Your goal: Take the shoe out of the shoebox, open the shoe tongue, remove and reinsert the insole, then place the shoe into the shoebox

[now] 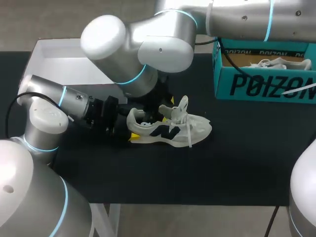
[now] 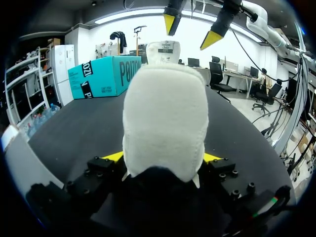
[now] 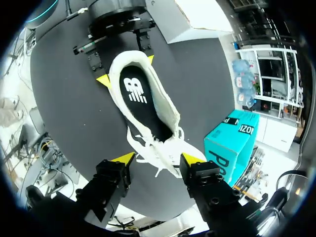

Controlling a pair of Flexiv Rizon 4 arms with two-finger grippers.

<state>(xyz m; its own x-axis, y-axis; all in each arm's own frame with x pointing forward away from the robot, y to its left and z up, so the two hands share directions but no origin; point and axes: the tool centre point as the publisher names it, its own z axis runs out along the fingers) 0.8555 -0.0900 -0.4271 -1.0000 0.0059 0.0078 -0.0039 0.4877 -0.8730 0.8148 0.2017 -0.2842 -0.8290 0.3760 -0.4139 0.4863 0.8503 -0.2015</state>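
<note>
- Head view: my left arm [image 1: 47, 118] comes in low from the table's left edge. The left tool [image 1: 127, 126] is clamped on the heel of the white lace-up trainer [image 1: 170, 127], and one yellow tip shows under the heel.
- The trainer lies about mid-table on the black table [image 1: 197, 173], sole down, with its toe pointing toward the right edge and its tongue pulled up.
- My right arm [image 1: 163, 44] reaches in from the far right corner past the middle. The right tool [image 1: 166, 102] hangs just over the trainer's tongue and laces.
- A teal cardboard shoebox [image 1: 261, 84] stands at the far right corner with a second pale shoe [image 1: 276, 63] inside. A shallow white cardboard box [image 1: 64, 61] sits at the far left corner.
- Left wrist view: the trainer's padded heel [image 2: 165, 123] fills the space between the left tool's [image 2: 163, 157] fingers, with a yellow tip pressed against each side.
- Above the tongue, the right tool [image 2: 191, 30] hangs with its two tips spread apart, gripping nothing. The shoebox [image 2: 101, 76] stands beyond, near the far edge.
- Right wrist view: the right tool [image 3: 158, 159] is spread wide over the laces, holding nothing.
- The trainer [image 3: 163, 111] stretches ahead of the right tool, and its black insole [image 3: 138, 98] is seated inside.
- The left tool [image 3: 126, 69] grips the heel at the far end. The shoebox [image 3: 232, 143] is off to one side.
</note>
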